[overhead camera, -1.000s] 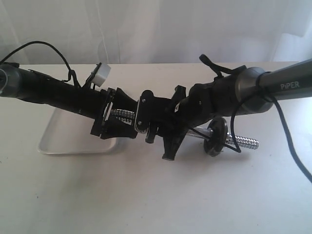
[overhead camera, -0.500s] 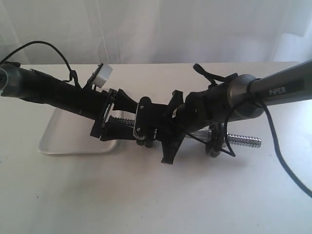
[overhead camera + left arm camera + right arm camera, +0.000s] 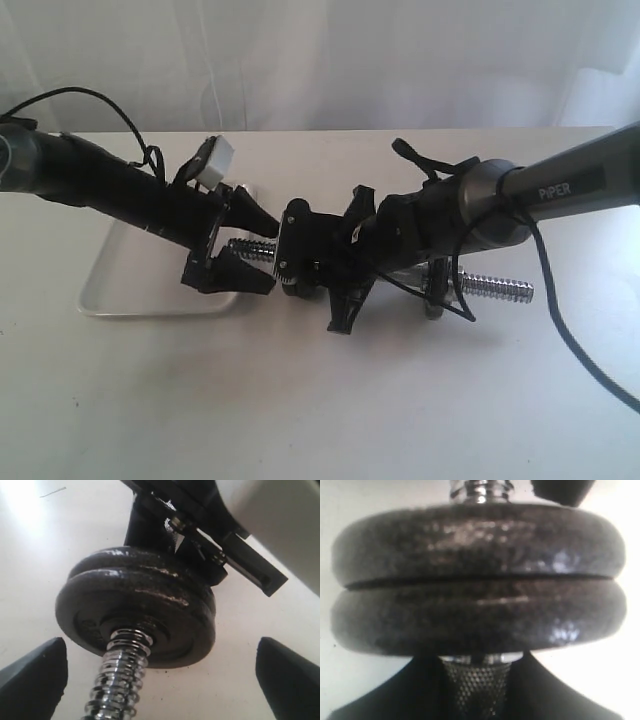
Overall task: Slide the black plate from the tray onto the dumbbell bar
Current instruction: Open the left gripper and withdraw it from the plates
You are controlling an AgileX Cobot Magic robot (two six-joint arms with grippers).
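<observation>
The right gripper point(image 3: 348, 260) is hiding the middle of the dumbbell bar point(image 3: 497, 290), clamping its knurled grip; the bar is running left to right, chrome-threaded at both ends; the black plate point(image 3: 135, 612), round and rough-cast, is standing on edge on the left thread, flat against 1 twin plate point(image 3: 120, 560), just right of the tray point(image 3: 110, 290); the left gripper point(image 3: 268, 258) is gaping wide around that thread.

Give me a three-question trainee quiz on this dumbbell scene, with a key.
1. True or false: the left gripper has its jaws shut on the dumbbell bar.
2. How many black plates sit stacked on the bar's end nearest that gripper?
3. The right gripper holds the bar by: A) its knurled middle; B) a threaded end; C) a plate's rim.
Key: 1 false, the jaws stand open; 2 two; 3 A.
</observation>
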